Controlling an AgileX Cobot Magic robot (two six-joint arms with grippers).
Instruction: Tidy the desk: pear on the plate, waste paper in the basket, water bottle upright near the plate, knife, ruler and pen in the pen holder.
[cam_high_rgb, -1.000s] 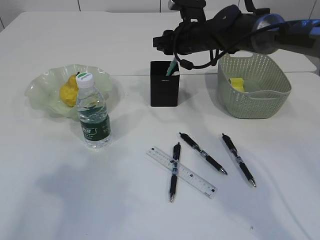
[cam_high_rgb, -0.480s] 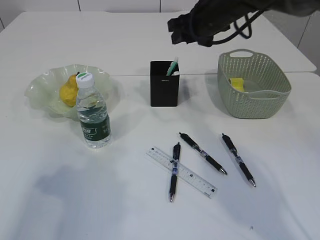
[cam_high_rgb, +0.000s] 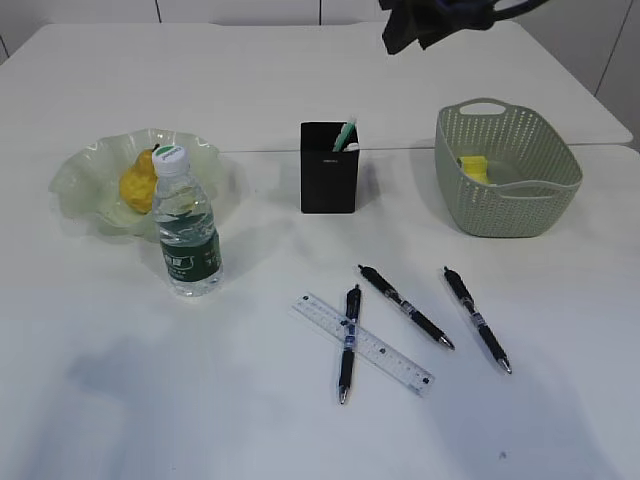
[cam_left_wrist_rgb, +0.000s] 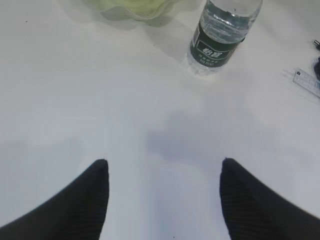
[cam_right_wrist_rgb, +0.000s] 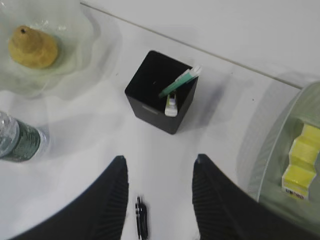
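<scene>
With the knife stowed, three pens and the ruler are left on the desk.
Right end effector is spread and empty above the holder; left end effector is likewise spread over bare desk. One pen lies across the ruler, so a grasp there risks dragging both. Pear sits on the plate, paper in the basket, bottle upright beside the plate.
</scene>
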